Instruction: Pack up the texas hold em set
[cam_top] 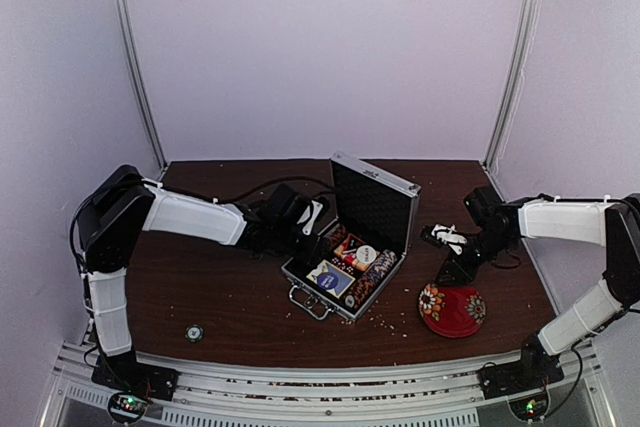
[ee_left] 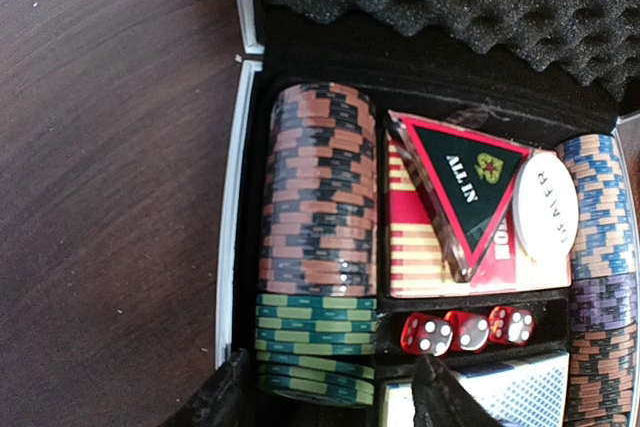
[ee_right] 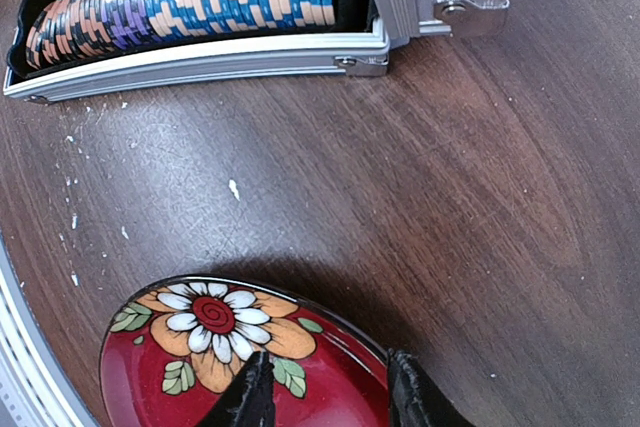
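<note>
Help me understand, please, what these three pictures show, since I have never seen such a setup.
Two robot arms are bolted to the near table edge. The wide picture looks down from above and behind them: left arm, right arm. The other two come from a camera on each wrist. On the table stands an open silver briefcase holding poker chips, red dice and a blue card box. The left jaws hover open over the chips; the right jaws hang open above a red floral bowl. Nothing looks held.
</note>
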You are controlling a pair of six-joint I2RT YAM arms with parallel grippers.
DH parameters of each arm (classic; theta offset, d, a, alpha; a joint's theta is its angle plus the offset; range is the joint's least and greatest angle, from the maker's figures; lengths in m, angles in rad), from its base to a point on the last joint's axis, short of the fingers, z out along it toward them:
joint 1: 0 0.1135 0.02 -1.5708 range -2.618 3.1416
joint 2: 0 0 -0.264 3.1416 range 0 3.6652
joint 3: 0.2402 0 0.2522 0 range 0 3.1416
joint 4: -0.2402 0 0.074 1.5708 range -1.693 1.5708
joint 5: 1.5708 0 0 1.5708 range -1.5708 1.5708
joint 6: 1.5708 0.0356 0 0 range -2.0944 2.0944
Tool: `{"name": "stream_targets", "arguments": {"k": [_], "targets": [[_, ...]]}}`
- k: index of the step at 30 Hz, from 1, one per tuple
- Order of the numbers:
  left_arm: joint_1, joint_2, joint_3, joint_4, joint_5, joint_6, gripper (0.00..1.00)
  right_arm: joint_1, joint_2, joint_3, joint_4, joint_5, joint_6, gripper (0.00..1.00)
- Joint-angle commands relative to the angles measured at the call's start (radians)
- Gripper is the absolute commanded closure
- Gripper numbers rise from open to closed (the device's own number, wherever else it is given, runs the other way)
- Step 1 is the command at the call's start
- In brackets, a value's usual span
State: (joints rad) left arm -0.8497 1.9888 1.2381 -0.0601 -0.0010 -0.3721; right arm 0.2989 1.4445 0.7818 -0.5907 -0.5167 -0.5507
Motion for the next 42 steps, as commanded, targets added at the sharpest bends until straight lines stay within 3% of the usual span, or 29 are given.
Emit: {"name": "stream_targets", "arguments": {"k": [1, 7, 19, 28, 37, 42], "targets": [[0.006, -0.005, 0.021, 0.007, -0.012, 0.002, 0.44, 0.008, 0.003, 0.023, -0.007, 0.0, -0.003, 0.61], [0.003, -0.139, -0.01, -0.081, 0.015, 0.0, 0.4, 0.009, 0.001, 0.023, -0.009, 0.001, -0.003, 0.61], [0.004, -0.374, -0.179, -0.617, -0.126, -0.065, 0.35, 0.008, -0.013, 0.024, -0.011, -0.002, -0.006, 0.61], [0.029, -0.5, -0.322, -0.91, -0.079, -0.117, 0.25, 0.008, -0.017, 0.024, -0.009, 0.004, -0.004, 0.61], [0.098, -0.625, -0.448, -0.992, -0.003, -0.155, 0.18, 0.009, -0.014, 0.026, -0.007, 0.009, -0.004, 0.61], [0.104, -0.621, -0.493, -0.971, 0.051, -0.16, 0.23, 0.008, -0.016, 0.023, -0.007, 0.006, -0.005, 0.61]]}}
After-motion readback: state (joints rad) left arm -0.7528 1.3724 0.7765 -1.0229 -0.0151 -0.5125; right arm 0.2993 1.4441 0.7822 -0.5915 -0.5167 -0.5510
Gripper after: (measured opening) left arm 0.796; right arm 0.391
